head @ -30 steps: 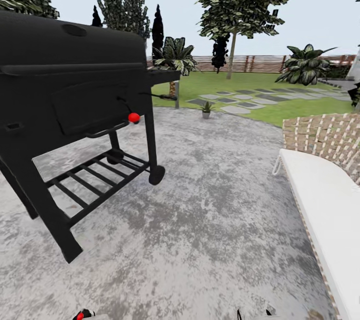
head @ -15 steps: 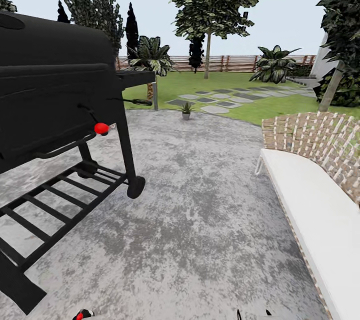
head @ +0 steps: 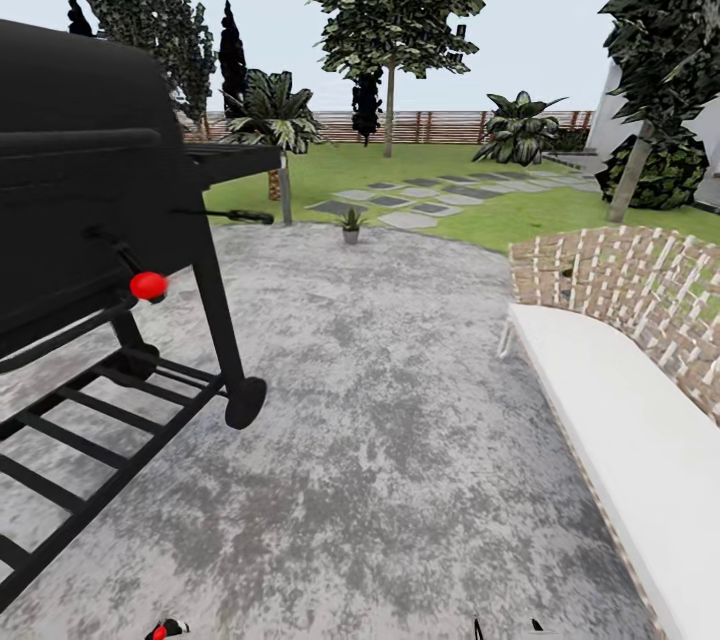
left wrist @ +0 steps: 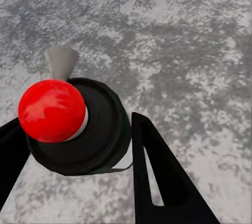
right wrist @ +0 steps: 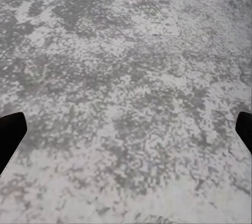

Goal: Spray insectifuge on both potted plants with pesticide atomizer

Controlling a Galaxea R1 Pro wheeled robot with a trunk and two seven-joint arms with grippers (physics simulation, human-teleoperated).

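The pesticide atomizer (left wrist: pixel 79 129) shows from above in the left wrist view as a black round body with a white band, a red ball on top and a grey nozzle. My left gripper (left wrist: pixel 79 137) is shut on it, one dark finger on each side; its red top peeks in at the head view's lower edge (head: pixel 160 632). My right gripper (right wrist: pixel 126 129) hangs open over the grey stone patio (right wrist: pixel 131 77), nothing between its fingers. Far ahead a small green plant in a grey pot (head: pixel 350 224) stands at the patio's edge; its leaves are too small to make out.
A large black grill (head: pixel 90 200) on wheels stands close on the left. A white-cushioned wicker bench (head: pixel 620 390) lines the right. Open patio (head: pixel 380 400) runs between them toward the lawn (head: pixel 520 210), stepping stones (head: pixel 410 205), palms, trees and the slat fence (head: pixel 440 127).
The whole head view has shifted: the camera turned right and advanced, so the grill slid left and the bench and right-hand tree came further in. Both grippers hold their places.
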